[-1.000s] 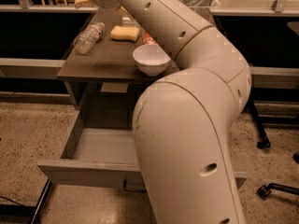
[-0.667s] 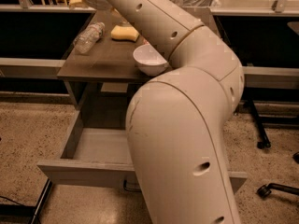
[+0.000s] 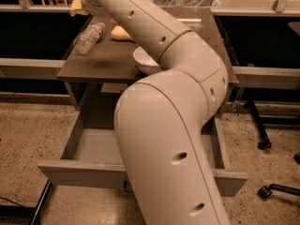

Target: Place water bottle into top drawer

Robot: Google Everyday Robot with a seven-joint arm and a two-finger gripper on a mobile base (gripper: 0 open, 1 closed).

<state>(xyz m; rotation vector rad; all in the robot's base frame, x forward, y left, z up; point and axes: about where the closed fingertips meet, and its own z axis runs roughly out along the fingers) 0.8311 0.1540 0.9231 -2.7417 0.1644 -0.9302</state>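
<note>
- The robot's arm (image 3: pixel 164 125) fills the middle of the view, rising from the near floor and reaching away to the top left. It hides much of the drawer's inside and the table's near edge, so a low swing back could knock the table or the bowl.
- The table (image 3: pixel 101 67) is a dark top standing directly above the drawer opening.
- The top drawer (image 3: pixel 79 170) stands pulled out below the table, its grey floor bare where it shows. The table overhangs its back part, so only the front is free for a drop. A release too far back could land the bottle on the tabletop edge.
- A white bowl (image 3: pixel 143 62) sits at the table's front, partly behind the arm and close to the likely path down.
- The water bottle (image 3: pixel 89 37) lies on its side at the table's back left, not yet gripped. Being round and crinkled, it may roll or squash under a poor pinch.
- A yellowish lump (image 3: pixel 121 33) lies just beside the bottle and may get nudged.
- The gripper (image 3: pixel 84 3) is at the top edge, above the table's back left near the bottle; it is spread wide open.
</note>
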